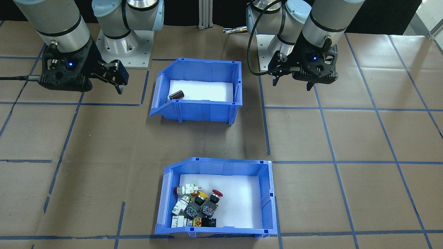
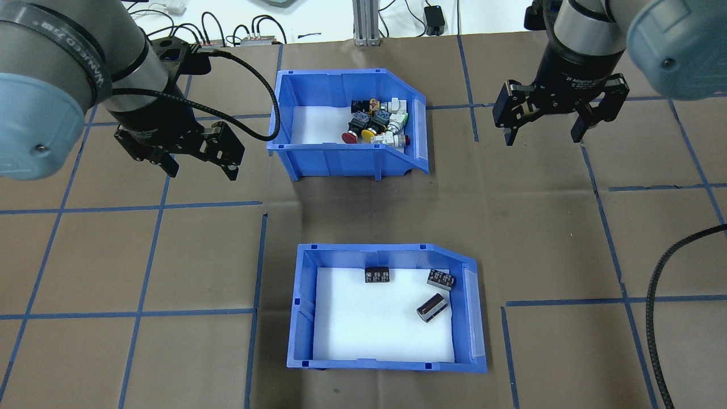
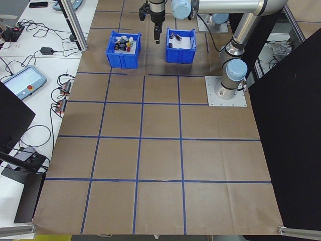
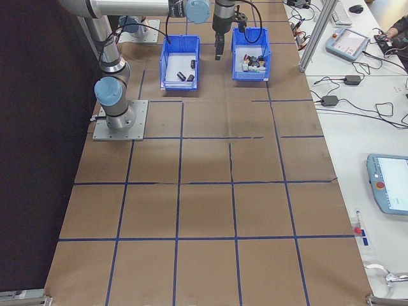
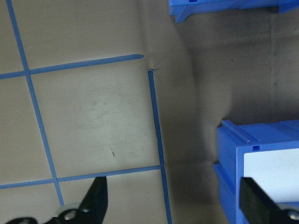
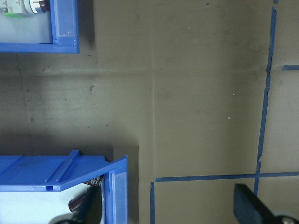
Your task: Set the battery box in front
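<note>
Table (image 2: 170, 255): it was brown, with blue tape lines making squares.
Battery box (image 2: 301, 318): this blue bin with white foam sat on the table, on the robot's side of the switch box and well apart from it. Nothing was touching it.
Switch box (image 2: 284, 108): a matching blue bin sat on the far side of the battery box, with bright buttons piled at its open end.
Left gripper (image 2: 199, 166): it hung above the table, to the left of the battery box and nearer to it than to the switch box. Its jaws were wide apart, with nothing in them.
Right gripper (image 2: 544, 133): it hung to the right of the battery box, also nearer to it than to the switch box. Its jaws were spread wide and bare.
Batteries (image 2: 433, 307): three dark ones lay loose in the battery box, near its open end.
How to do it well: I think a gripper should pinch a side wall firmly and keep the box level, so the batteries do not roll out.
</note>
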